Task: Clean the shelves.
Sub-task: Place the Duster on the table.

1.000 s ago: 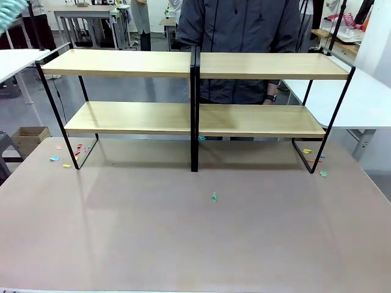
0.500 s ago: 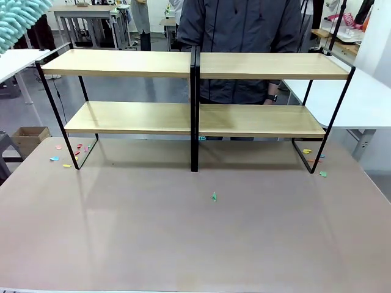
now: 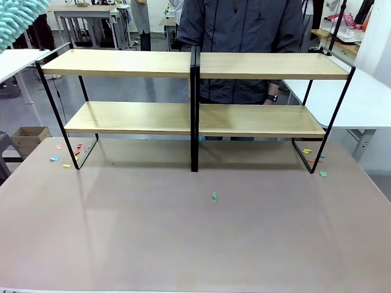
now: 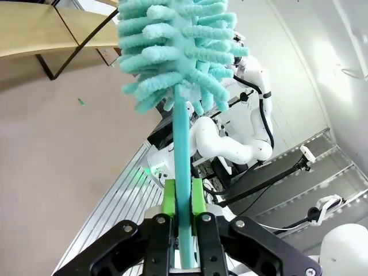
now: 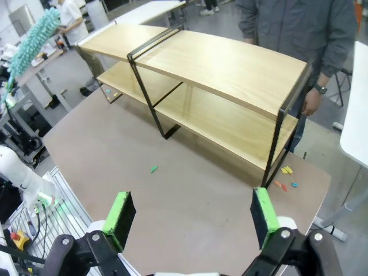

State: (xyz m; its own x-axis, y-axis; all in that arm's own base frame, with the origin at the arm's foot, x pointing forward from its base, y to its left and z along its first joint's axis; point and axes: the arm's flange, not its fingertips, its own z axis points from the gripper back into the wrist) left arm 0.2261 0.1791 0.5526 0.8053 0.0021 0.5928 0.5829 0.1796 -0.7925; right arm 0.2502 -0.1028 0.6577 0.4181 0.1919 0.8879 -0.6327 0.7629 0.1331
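Shelf tops a little below L tool (image 4: 183, 215)

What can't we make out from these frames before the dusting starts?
- Duster, front view: cut off by the top-left edge; handle and left gripper out of frame.
- Scraps by the shelves' left foot, front view: too small to identify.
- Person's hand, front view: partly hidden behind the lower shelf.
- Duster handle's end, left wrist view: hidden between the left gripper's pads.
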